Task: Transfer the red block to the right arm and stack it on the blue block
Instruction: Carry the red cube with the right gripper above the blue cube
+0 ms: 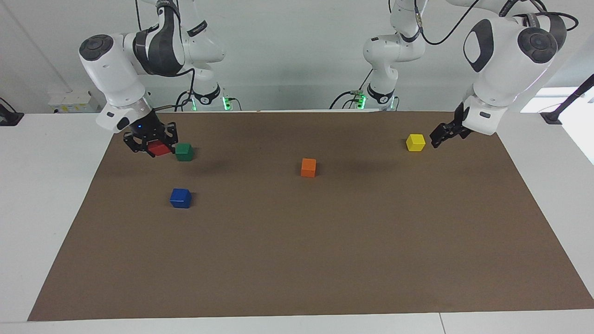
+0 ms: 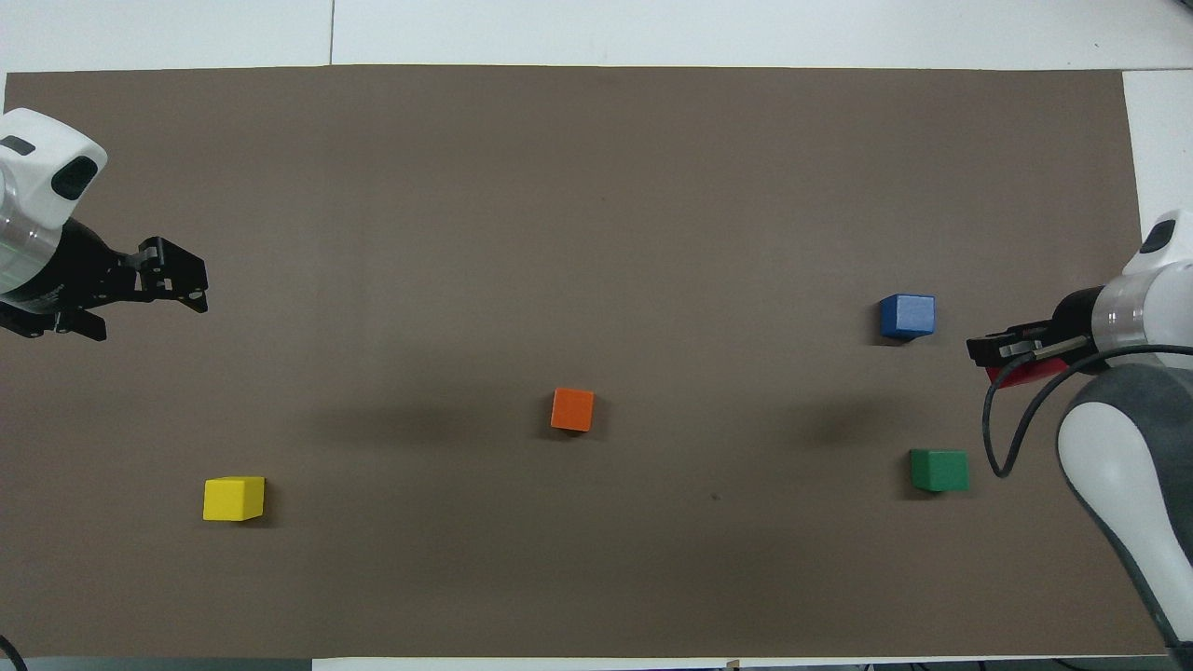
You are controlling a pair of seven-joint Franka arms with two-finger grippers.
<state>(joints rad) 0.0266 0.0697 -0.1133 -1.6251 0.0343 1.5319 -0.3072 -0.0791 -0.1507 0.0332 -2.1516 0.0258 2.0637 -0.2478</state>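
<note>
- Brown paper [image 1: 297, 241] is covering most of the white tabletop [image 1: 46, 195] in the facing view, with a pale wall rising at the robots' end.
- Right gripper [image 1: 155, 147] is pinching the red block [image 1: 158, 148] with its fingers closed on it, hanging high over the mat, toward the right arm's end.
- Blue block [image 1: 180, 197] is sitting on the paper farther from the robots than the green block, nothing resting on it.
- Left gripper [image 1: 441, 137] is hovering with its fingers spread apart, holding nothing, well apart from the yellow block [image 1: 415, 142].
- Orange block [image 1: 308, 167] is lying near the middle of the paper.
- Seen from overhead, the right gripper [image 2: 1002, 354] is showing only a sliver of the red block [image 2: 1021, 375] beneath it, near the blue block [image 2: 907, 315] and the green block [image 2: 939, 469].
- Left gripper [image 2: 149, 289] is hanging wide open over the paper [image 2: 596, 186], well apart from the yellow block [image 2: 233, 498]; the orange block [image 2: 572, 409] is sitting centrally.
</note>
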